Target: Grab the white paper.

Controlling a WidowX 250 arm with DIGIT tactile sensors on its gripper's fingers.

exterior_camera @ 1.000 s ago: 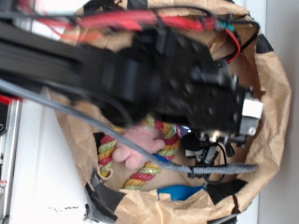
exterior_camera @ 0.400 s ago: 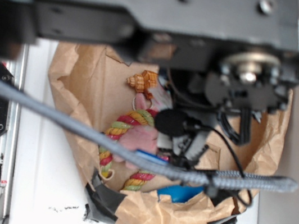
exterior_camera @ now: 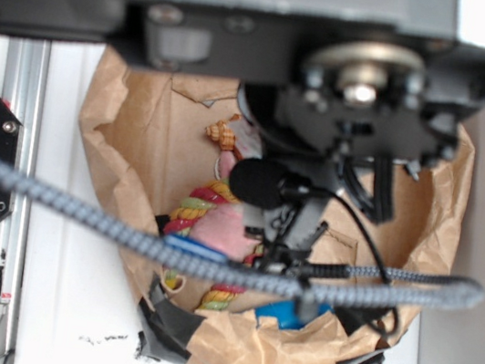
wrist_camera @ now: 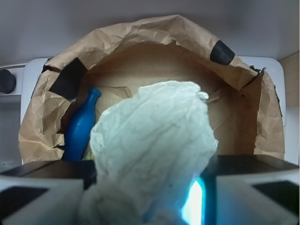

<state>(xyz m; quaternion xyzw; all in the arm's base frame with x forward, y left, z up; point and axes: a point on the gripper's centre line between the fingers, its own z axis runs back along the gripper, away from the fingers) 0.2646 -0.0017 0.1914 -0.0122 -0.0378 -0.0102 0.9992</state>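
**Paper wad clamped above the bag**

In the wrist view we see the white paper (wrist_camera: 152,150) filling the middle of the frame, pinched at its base in the gripper (wrist_camera: 150,199) — the jaws are closed on it from left and right. Behind it lies the brown paper bag (wrist_camera: 42,126), open, with a blue bottle (wrist_camera: 80,129) leaning against its left inner wall. From the exterior camera our arm (exterior_camera: 250,17) stretches across the top, blurred and close to the lens, hanging over the bag's opening; a pink plush toy (exterior_camera: 222,225) and a coloured rope (exterior_camera: 192,206) rest inside. The paper itself is partly visible there.
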